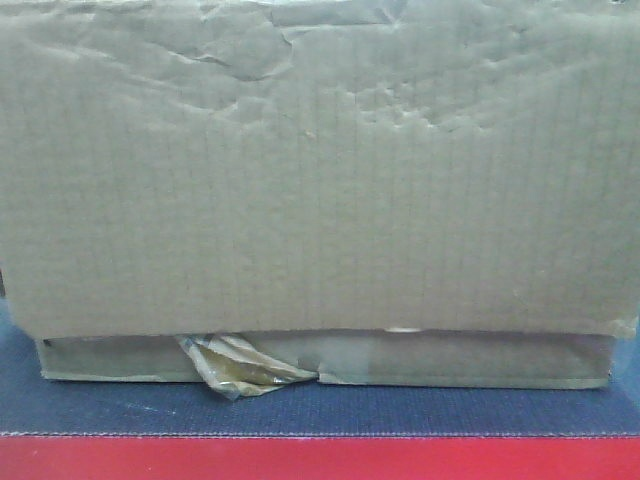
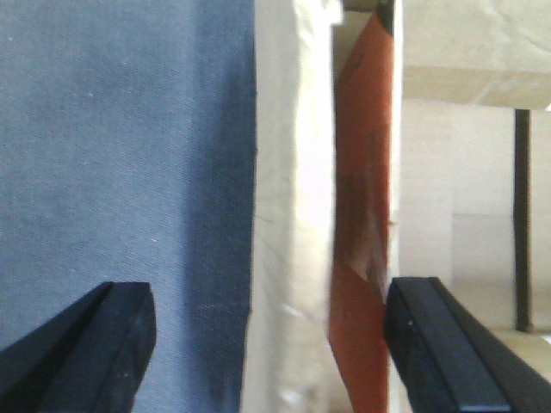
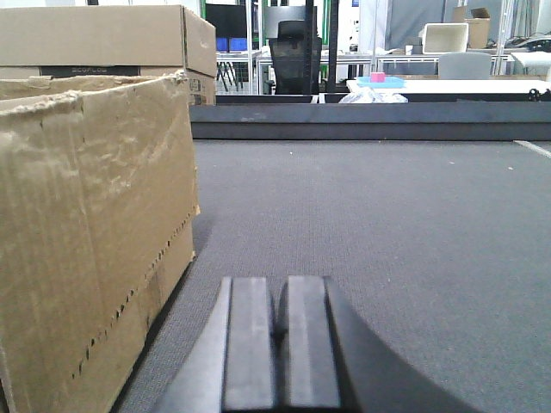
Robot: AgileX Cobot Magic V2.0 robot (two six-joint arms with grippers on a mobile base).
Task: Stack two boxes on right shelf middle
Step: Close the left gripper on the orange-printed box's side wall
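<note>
The tall box [image 1: 320,170] stands open on the blue-grey counter [image 1: 320,412] with its front flap folded down, and nothing is stacked. The tall box's wrinkled flap fills the front view edge to edge. Its lower edge overhangs both ends of the box's lower front. The box's long axis runs left-right, parallel to the counter's red front edge [image 1: 320,458]. The tape scrap [image 1: 235,368] hangs from the tall box's front, below the flap's lower edge and left of its centre, with its tip on the counter. In front of the tall box only a narrow strip of bare counter remains before the red edge. In the right wrist view the tall box's [image 3: 95,249] ragged-rimmed wall stands upright. The counter beside it is broad and open as far as a dark rail [image 3: 370,120], and a second carton [image 3: 103,39] sits behind it. The right fingers [image 3: 250,344] are pressed together, holding nothing, low over that open counter near the tall box's corner. The left fingers [image 2: 95,344] are spread wide. A pale cardboard edge [image 2: 288,215] and an orange strip [image 2: 362,215] run lengthwise between them, ungripped; I cannot tell which box this edge belongs to.
</note>
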